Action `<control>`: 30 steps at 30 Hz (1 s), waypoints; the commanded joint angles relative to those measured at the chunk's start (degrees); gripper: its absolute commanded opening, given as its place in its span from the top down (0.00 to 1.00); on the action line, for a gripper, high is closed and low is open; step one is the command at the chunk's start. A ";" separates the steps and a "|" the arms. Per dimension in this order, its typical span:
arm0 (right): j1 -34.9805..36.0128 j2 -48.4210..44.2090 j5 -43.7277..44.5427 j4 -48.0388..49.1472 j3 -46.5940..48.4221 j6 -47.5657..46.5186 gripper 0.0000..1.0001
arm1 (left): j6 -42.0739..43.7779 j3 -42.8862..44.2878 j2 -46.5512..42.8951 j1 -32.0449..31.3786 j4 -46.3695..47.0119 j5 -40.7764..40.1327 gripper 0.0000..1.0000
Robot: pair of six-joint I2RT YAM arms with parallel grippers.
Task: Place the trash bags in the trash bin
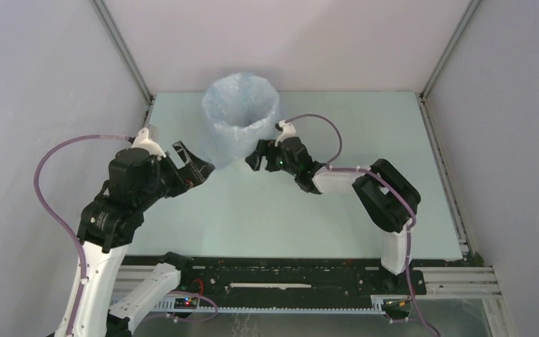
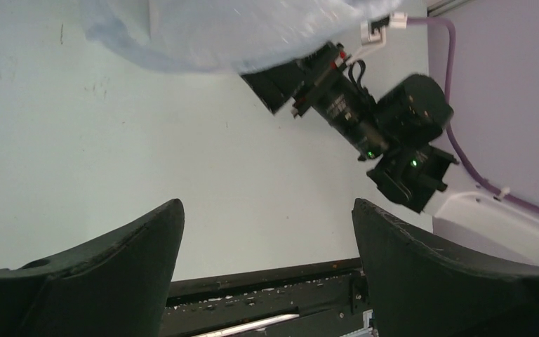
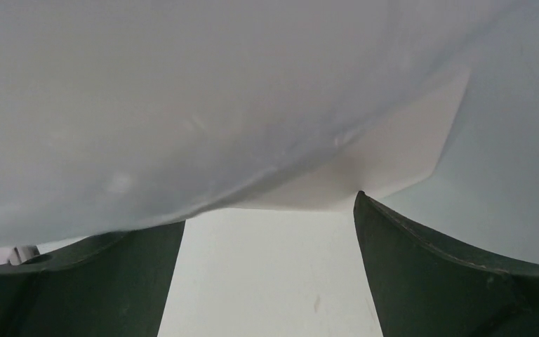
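The pale-blue translucent trash bag (image 1: 241, 112) is draped over the upright trash bin at the back middle of the table, lining its mouth and covering its sides. In the right wrist view the bag (image 3: 182, 105) hangs over the bin's white lower wall (image 3: 400, 154). My left gripper (image 1: 193, 165) is open and empty high above the table at the bin's left front; its wrist view (image 2: 267, 207) shows the bag's lower edge (image 2: 238, 31). My right gripper (image 1: 258, 158) is open and empty, close to the bin's right lower side (image 3: 268, 210).
The pale green table (image 1: 288, 210) is enclosed by grey walls at the back and sides. The black rail (image 1: 288, 274) with the arm bases runs along the near edge. The right arm's wrist (image 2: 365, 112) shows in the left wrist view.
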 commanded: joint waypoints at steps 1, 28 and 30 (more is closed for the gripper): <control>-1.87 5.25 -0.28 0.84 10.28 3.90 0.02 | 2.77 4.53 -0.36 0.42 -0.54 0.64 0.05; -3.19 -62.36 19.76 -107.59 38.36 -2.70 0.00 | 6.59 25.74 -0.05 0.47 7.50 -6.53 0.02; -3.19 -61.72 20.04 -110.63 46.06 -3.45 0.00 | 6.21 26.22 -0.02 0.45 8.47 -6.80 0.02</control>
